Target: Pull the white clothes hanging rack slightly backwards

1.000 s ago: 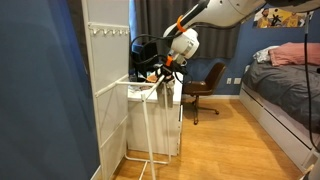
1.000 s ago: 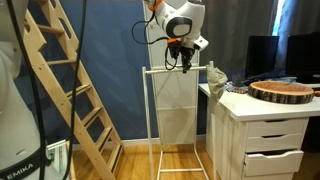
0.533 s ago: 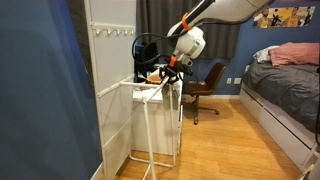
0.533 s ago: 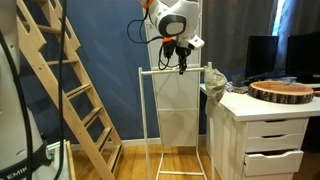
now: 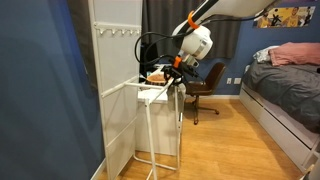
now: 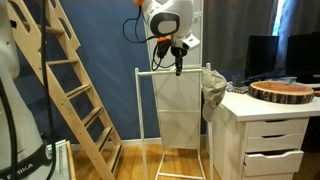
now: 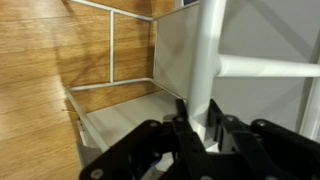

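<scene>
The white clothes hanging rack point(image 6: 145, 120) stands on the wood floor in front of a blue wall, and its frame also shows in an exterior view point(image 5: 180, 125). My gripper point(image 6: 178, 68) comes down from above and is shut on the rack's top bar. An exterior view shows it at the rack's upper corner point(image 5: 176, 70). In the wrist view the white bar point(image 7: 203, 60) runs between the black fingers, and the gripper point(image 7: 197, 125) clamps it. The rack's lower rails point(image 7: 110, 85) lie over the floor below.
A white drawer cabinet point(image 6: 265, 135) carrying a round wooden slab point(image 6: 283, 90) stands close beside the rack, with a grey cloth point(image 6: 214, 85) at its edge. A wooden ladder point(image 6: 70, 90), a tall white panel point(image 5: 115, 80), an office chair point(image 5: 205, 85) and a bed point(image 5: 290, 95) surround the spot.
The gripper and the rack have moved together: leftward in the view with the ladder, rightward in the view with the bed. The grip on the bar is unchanged.
</scene>
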